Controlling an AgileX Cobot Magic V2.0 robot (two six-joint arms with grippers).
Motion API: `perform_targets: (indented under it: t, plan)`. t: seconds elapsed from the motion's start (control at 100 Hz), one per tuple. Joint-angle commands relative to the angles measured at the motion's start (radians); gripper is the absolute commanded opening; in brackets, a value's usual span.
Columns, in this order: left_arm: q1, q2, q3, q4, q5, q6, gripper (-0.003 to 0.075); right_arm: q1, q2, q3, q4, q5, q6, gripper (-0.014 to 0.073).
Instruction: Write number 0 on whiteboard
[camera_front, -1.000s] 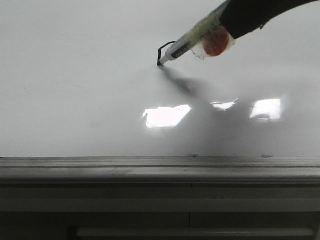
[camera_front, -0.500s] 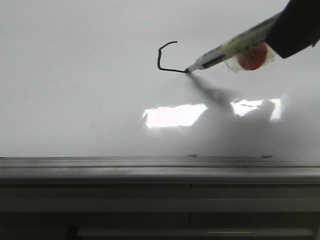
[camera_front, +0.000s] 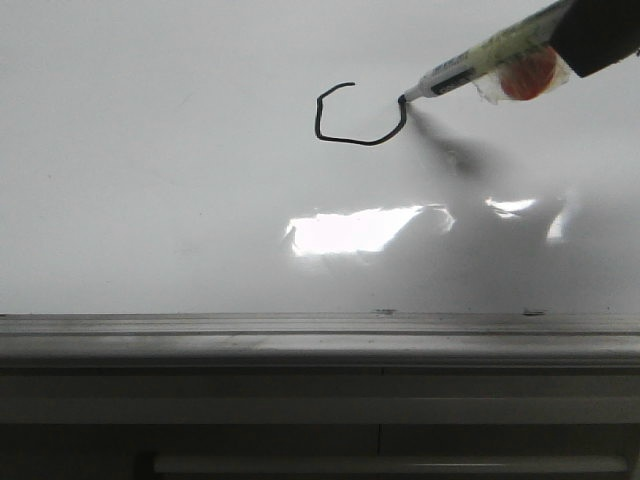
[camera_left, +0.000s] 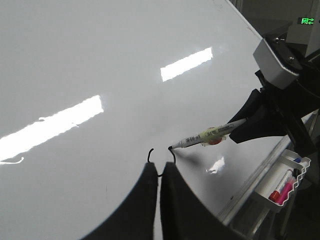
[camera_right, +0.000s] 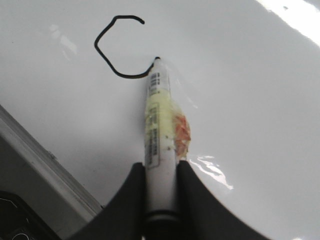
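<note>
Right gripper (camera_right: 161, 182) clamps one taped white marker (camera_right: 159, 132), tip touching one unfinished black loop (camera_front: 352, 120) on one glossy whiteboard (camera_front: 150, 200); left gripper (camera_left: 159, 182) pinched narrow.

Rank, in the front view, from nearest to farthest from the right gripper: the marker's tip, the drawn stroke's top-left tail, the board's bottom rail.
From the right gripper, at the upper right:
1. Marker tip, just left of it.
2. Tail of the number 0, further left.
3. Grey rail of the whiteboard, along the bottom.

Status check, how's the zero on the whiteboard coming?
Right gripper shut on marker, left gripper shut, idle. Number 0 unclosed on whiteboard. Nothing obstructing.
</note>
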Motion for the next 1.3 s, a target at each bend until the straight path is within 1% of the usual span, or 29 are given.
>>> perform_targets:
  t: [0.0, 0.55, 0.62, 0.81, 0.92, 0.96, 0.99, 1.03, 1.04, 1.06, 1.07, 1.08, 1.09, 1.1, 1.11, 1.16, 1.18, 1.21, 1.29]
  plan:
    - [0.0, 0.014, -0.026, 0.021, -0.066, -0.009, -0.002, -0.006, 0.009, -0.032, -0.054, -0.06, 0.014, -0.0048]
    - [0.0, 0.014, -0.026, 0.021, -0.066, -0.009, -0.002, -0.006, 0.125, -0.11, -0.055, -0.1, 0.014, -0.0048]
    - [0.0, 0.014, -0.026, 0.021, -0.066, -0.009, -0.002, -0.006, 0.113, -0.11, -0.055, -0.137, 0.014, -0.0048]
    - [0.0, 0.014, -0.026, 0.017, -0.066, -0.009, -0.0019, -0.006, -0.01, -0.11, -0.053, -0.324, 0.014, -0.0048]
    - [0.0, 0.021, -0.026, 0.017, -0.068, -0.006, -0.0006, -0.006, -0.075, -0.11, -0.038, -0.351, 0.014, -0.0048]
    - [0.0, 0.031, -0.026, 0.012, -0.068, 0.009, 0.0036, -0.006, -0.082, -0.11, -0.027, -0.331, 0.014, -0.0048]
    - [0.0, 0.042, -0.032, -0.005, -0.068, 0.034, 0.0085, -0.006, -0.085, -0.11, -0.018, -0.32, 0.014, -0.0048]
    - [0.0, 0.065, -0.04, -0.037, -0.068, 0.098, 0.0185, -0.006, -0.085, -0.11, 0.0, -0.294, 0.014, -0.0048]
    - [0.0, 0.069, -0.045, -0.052, -0.065, 0.11, 0.0225, -0.006, -0.083, -0.11, 0.003, -0.289, 0.011, -0.0048]
    - [0.0, 0.085, -0.053, -0.079, -0.062, 0.147, 0.0267, -0.006, -0.079, -0.11, 0.014, -0.272, 0.004, -0.0048]
    - [0.0, 0.091, -0.056, -0.089, -0.06, 0.16, 0.0308, -0.006, -0.078, -0.11, 0.019, -0.268, 0.001, -0.0048]
    - [0.0, 0.103, -0.06, -0.107, -0.056, 0.186, 0.0329, -0.006, -0.074, -0.11, 0.029, -0.265, -0.002, -0.0048]
    - [0.0, 0.109, -0.067, -0.117, -0.054, 0.199, 0.037, -0.006, -0.073, -0.11, 0.036, -0.262, -0.012, -0.0048]
    - [0.0, 0.121, -0.071, -0.127, -0.051, 0.225, 0.0389, -0.006, -0.072, -0.11, 0.051, -0.255, -0.025, -0.0049]
    - [0.0, 0.128, -0.079, -0.145, -0.046, 0.238, 0.0425, -0.003, -0.069, -0.11, 0.059, -0.255, -0.033, -0.0049]
    - [0.0, 0.179, -0.113, -0.21, -0.013, 0.327, 0.0517, 0.008, -0.058, -0.11, 0.112, -0.244, -0.096, -0.0049]
    - [0.0, 0.201, -0.13, -0.237, 0.005, 0.366, 0.0537, 0.012, -0.055, -0.11, 0.129, -0.244, -0.127, -0.0049]
    - [0.0, 0.23, -0.155, -0.267, 0.032, 0.413, 0.0545, 0.025, -0.048, -0.11, 0.172, -0.24, -0.163, -0.0049]
    - [0.0, 0.314, -0.221, -0.34, 0.118, 0.552, 0.0514, 0.063, -0.029, -0.111, 0.243, -0.217, -0.228, -0.0049]
